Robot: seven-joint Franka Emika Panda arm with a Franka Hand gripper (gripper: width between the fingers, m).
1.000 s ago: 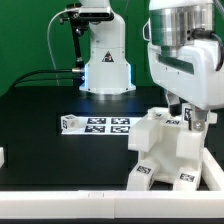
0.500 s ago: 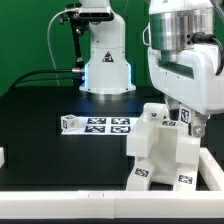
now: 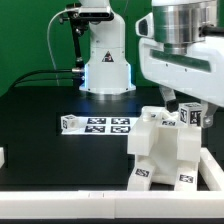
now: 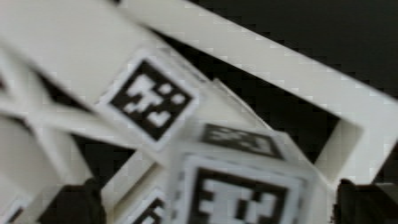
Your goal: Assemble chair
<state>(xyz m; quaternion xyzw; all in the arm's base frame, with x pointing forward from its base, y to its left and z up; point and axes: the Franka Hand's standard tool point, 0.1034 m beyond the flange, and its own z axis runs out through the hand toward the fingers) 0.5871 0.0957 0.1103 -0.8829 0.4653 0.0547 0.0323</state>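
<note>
The partly built chair [image 3: 165, 152] stands on the black counter [image 3: 45, 140] toward the exterior view's right, close to the white rail [image 3: 60, 205] that runs along the near edge. It is a blocky cluster of white panels and bars, with marker tags on its lower faces near the rail. The marker board [image 3: 97, 124] lies flat on the counter just to the exterior view's left of the chair, apart from it. A small white piece [image 3: 2, 157] shows at the far left edge of that view, cut off by the frame and too little of it visible to name.

The arm's large white wrist housing [image 3: 180, 55] hangs above the chair, and the tool [image 3: 188, 110] sits at the chair's upper right corner. A small white tagged part [image 3: 193, 116] shows there, level with the fingertips.

In the wrist view the same tagged part [image 4: 231, 175] sits between the tool's two dark fingers [image 4: 71, 203], which stand wide apart, one on each side of it. The pads are not pressing on the part, only flanking it; their tips are dark and blurred. Behind the part a white chair panel carries another tag [image 4: 151, 95], and pale bars [image 4: 267, 55] run slantwise across the dark counter.

The robot's base [image 3: 107, 65] stands at the back of the counter against a green backdrop [image 3: 25, 40].
</note>
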